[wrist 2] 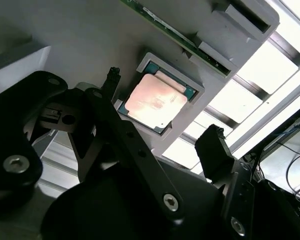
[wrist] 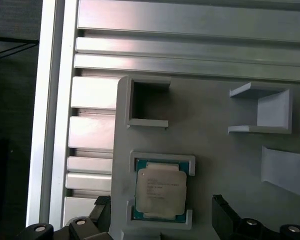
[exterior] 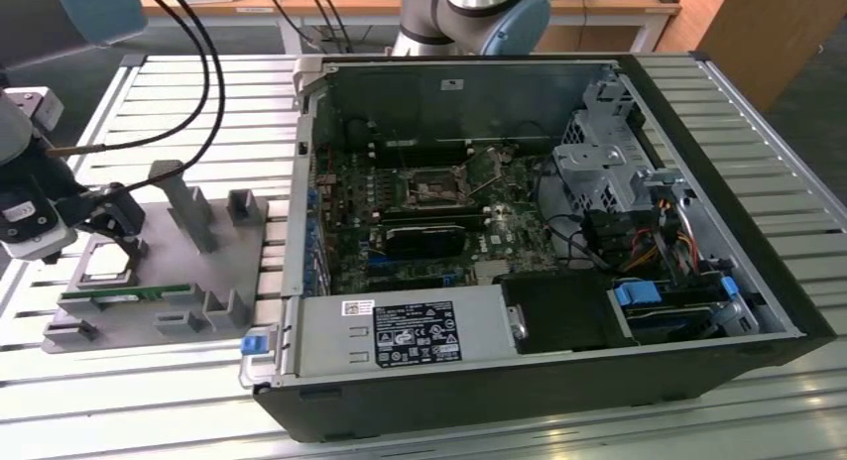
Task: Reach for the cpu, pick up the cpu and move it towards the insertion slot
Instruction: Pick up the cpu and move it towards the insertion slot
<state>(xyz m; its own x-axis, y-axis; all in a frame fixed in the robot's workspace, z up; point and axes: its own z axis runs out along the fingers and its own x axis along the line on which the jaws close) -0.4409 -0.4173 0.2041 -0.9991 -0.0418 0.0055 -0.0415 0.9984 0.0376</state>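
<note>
Hovering over the grey fixture plate (exterior: 162,272) at the exterior view's left, the claw (exterior: 119,232) is seen released, its two dark fingers spread wide.

- In both wrist views the cpu (wrist 2: 157,100) (wrist: 160,190) is framed between the fingers (wrist 2: 113,80) (wrist: 220,205), one on each side. A gap is visible on both sides, so no contact is recorded.
- The cpu is seated flat in a shallow square nest with raised corner lips on the fixture plate (wrist: 215,150), metal top facing up and green rim showing at the edges. In the exterior view it appears as a pale square (exterior: 103,269) just below the claw.
- A long green memory stick (exterior: 126,293) (wrist 2: 165,27) is held on edge in a slot of the same plate, just beside the cpu nest.
- A square pocket (wrist: 147,102) is noted near the nest.
- The plate is laid on a slatted aluminium counter (exterior: 185,93) (wrist: 190,20).
- An opened computer case (exterior: 397,405) is laid on its side on the counter, to the exterior view's right of the plate.
- The insertion slot (exterior: 434,190) is seen on the motherboard (exterior: 351,232) inside the case, well apart from the cpu and the claw.
</note>
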